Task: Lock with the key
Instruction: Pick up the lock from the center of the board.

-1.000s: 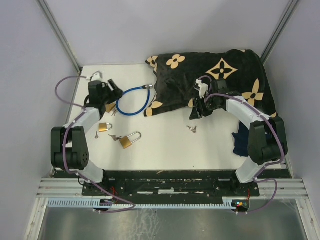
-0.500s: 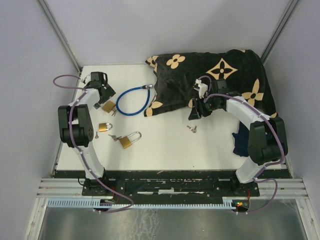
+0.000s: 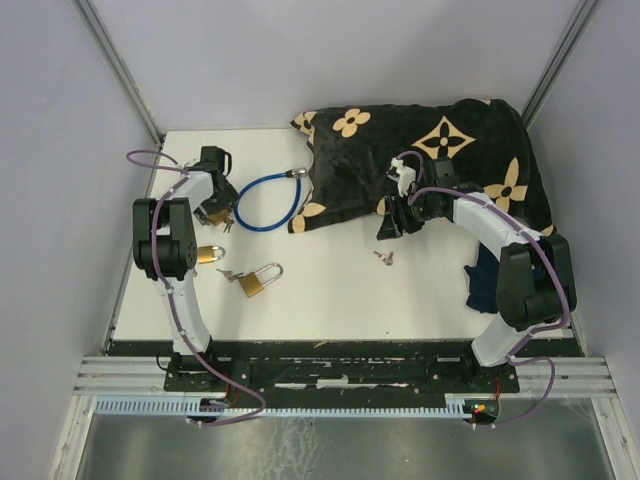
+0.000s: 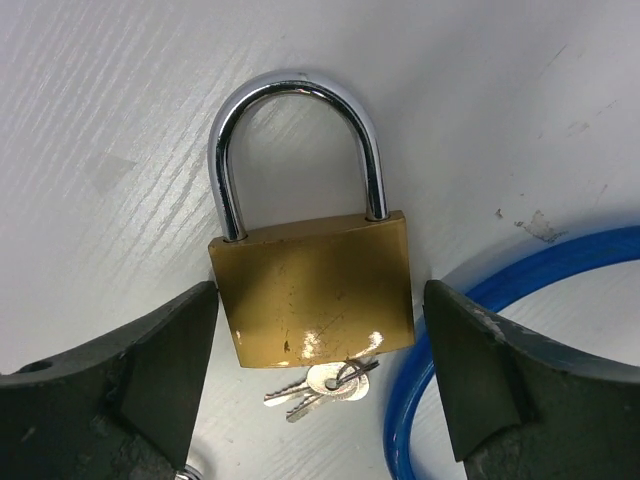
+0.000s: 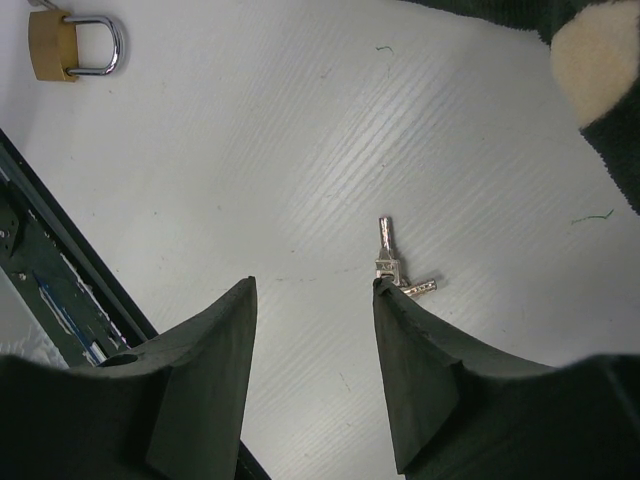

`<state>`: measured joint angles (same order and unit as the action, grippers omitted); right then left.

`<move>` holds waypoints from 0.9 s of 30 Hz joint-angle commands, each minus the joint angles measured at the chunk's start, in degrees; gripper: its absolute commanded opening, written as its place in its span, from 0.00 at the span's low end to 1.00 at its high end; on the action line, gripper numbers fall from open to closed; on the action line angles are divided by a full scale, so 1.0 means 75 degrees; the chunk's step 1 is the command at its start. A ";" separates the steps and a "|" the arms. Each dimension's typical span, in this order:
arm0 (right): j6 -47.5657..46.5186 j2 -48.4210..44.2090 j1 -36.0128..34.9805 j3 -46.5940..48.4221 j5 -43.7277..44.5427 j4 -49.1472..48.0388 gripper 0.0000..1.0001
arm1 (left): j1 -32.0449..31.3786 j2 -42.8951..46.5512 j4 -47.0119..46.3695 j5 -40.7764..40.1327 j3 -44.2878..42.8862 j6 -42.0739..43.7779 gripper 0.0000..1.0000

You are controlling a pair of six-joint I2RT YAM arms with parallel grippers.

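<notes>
A brass padlock lies flat on the white table, both legs of its steel shackle reaching the body. A small bunch of keys sticks out of its underside. My left gripper is down around it, open, one finger on each side and neither touching. From above, that gripper is at the far left, at the padlock. My right gripper is open and empty above the table, with a loose pair of keys just past its right fingertip. From above, it hangs beyond those keys.
A blue cable lock loops right beside the left gripper. Two more brass padlocks lie nearer the arm bases. A black flowered cloth covers the far right of the table.
My left gripper has opened wider and come down around the padlock. The right arm has not moved.
</notes>
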<state>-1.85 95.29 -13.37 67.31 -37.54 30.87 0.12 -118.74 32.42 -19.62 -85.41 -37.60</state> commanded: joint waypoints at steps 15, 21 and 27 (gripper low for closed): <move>-0.0160 -0.0619 0.0030 -0.0038 -0.0538 -0.0167 0.58 | -0.0089 0.2349 -0.1834 0.0658 0.1558 0.1423 0.12; -0.0053 -0.0727 0.0024 -0.0162 -0.0790 -0.0397 0.58 | -0.0272 0.4608 -0.4206 0.2364 0.3862 0.2229 0.05; 0.0083 -0.0684 0.0026 -0.0236 -0.1171 -0.0610 0.58 | -0.0937 0.5617 -0.5441 0.3750 0.5100 0.2443 0.03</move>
<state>-1.76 92.40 -13.37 65.93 -42.22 30.13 -3.40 -81.38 6.26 -1.52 -51.05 -23.40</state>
